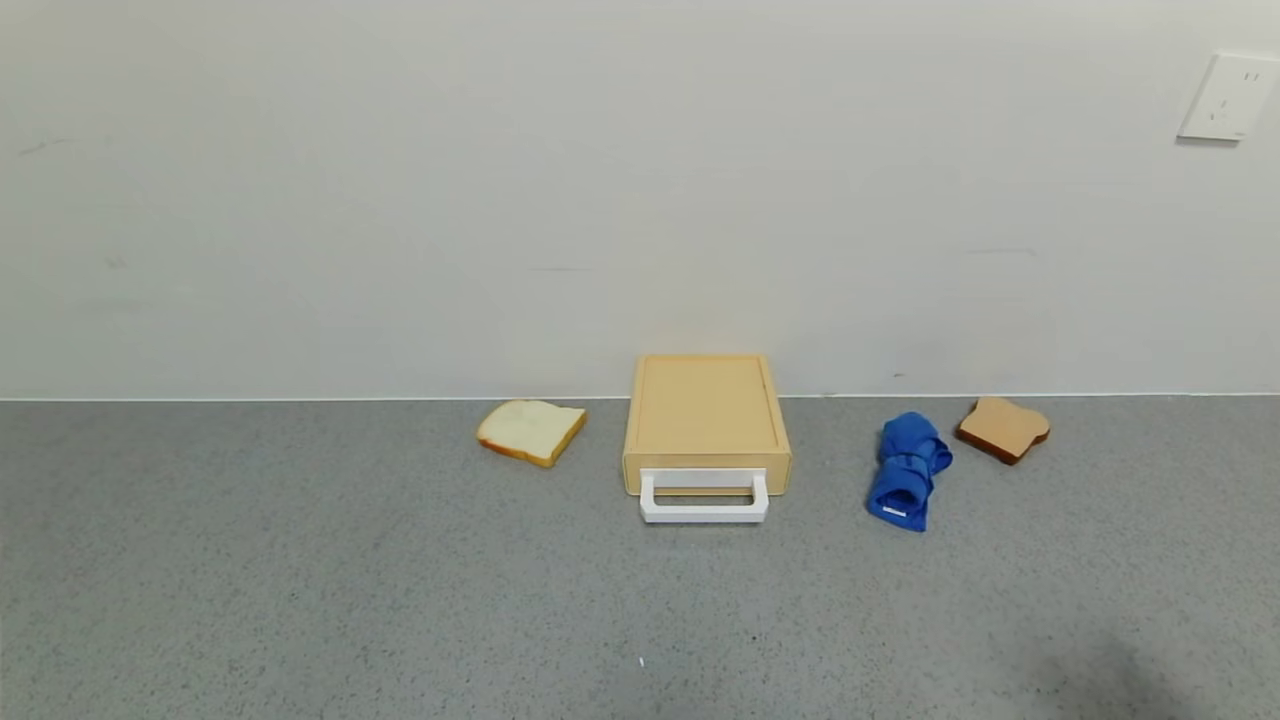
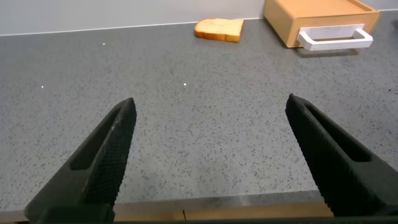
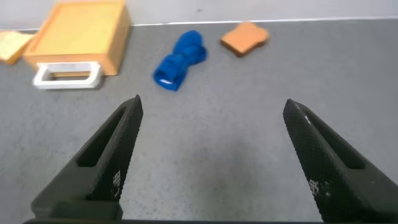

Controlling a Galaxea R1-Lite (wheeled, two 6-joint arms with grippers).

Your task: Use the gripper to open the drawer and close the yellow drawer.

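Note:
The pale yellow drawer box [image 1: 706, 412] sits against the back wall at the table's middle, its drawer pushed in, with the white loop handle [image 1: 704, 498] facing forward. It also shows in the left wrist view [image 2: 317, 18] and the right wrist view [image 3: 81, 37]. Neither gripper shows in the head view. My left gripper [image 2: 210, 106] is open and empty above the table's front edge, far from the drawer. My right gripper [image 3: 212, 104] is open and empty above bare table, nearer than the blue cloth.
A white bread slice [image 1: 530, 431] lies left of the box. A rolled blue cloth [image 1: 908, 470] and a brown toast slice [image 1: 1003, 428] lie to its right. The grey speckled table [image 1: 400, 600] meets a white wall behind; a wall socket [image 1: 1228, 97] is at upper right.

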